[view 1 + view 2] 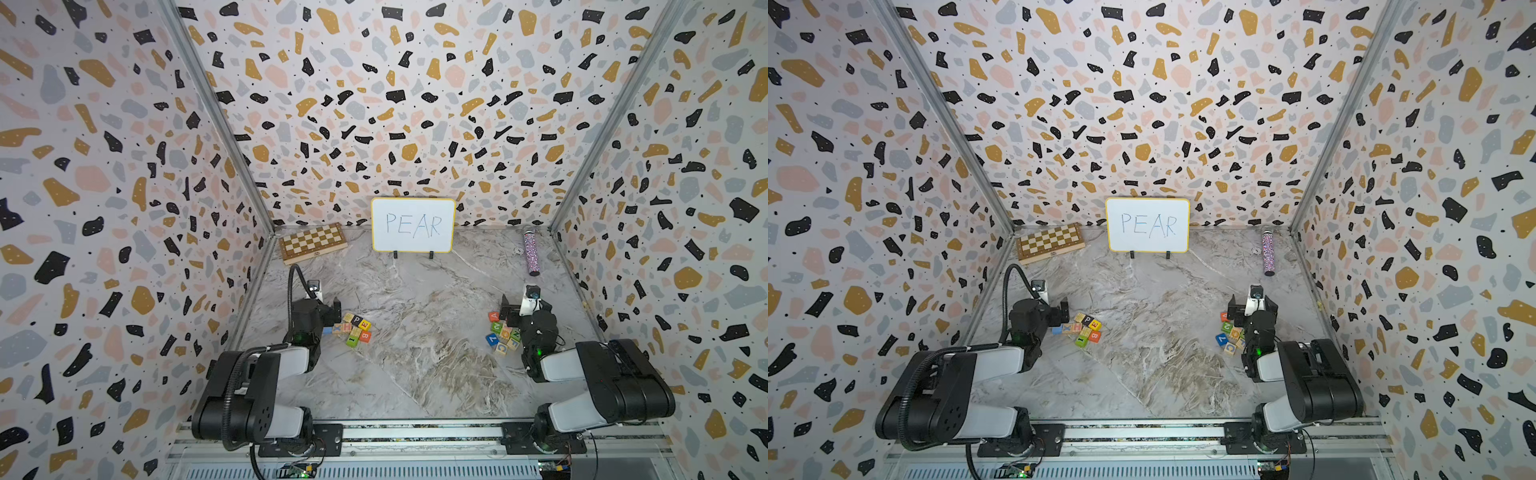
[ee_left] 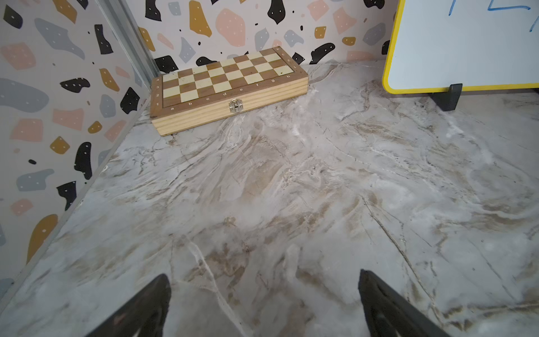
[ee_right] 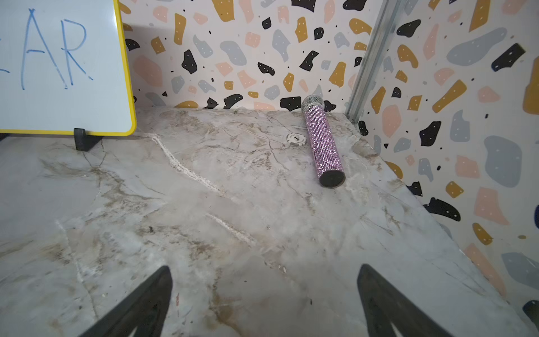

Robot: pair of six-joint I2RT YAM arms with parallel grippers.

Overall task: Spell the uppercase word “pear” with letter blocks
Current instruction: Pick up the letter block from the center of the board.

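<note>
The letter blocks lie in two loose heaps, seen in both top views. In the left heap a black P block (image 1: 357, 320) touches a yellow E block (image 1: 366, 324). An orange-red A block (image 1: 493, 316) sits at the far edge of the right heap (image 1: 503, 336). My left gripper (image 1: 330, 311) hovers just left of the P heap, open and empty, and its wrist view shows only bare table between the fingers (image 2: 379, 303). My right gripper (image 1: 525, 305) stands open beside the A block, holding nothing (image 3: 265, 267). No blocks show in either wrist view.
A whiteboard (image 1: 413, 224) reading PEAR stands at the back centre. A folded chessboard (image 1: 312, 242) lies back left. A glittery pink microphone (image 1: 531, 253) and a poker chip (image 3: 296, 138) lie back right. An orange-red B block (image 1: 365, 336) and a green block (image 1: 352, 341) sit in the left heap.
</note>
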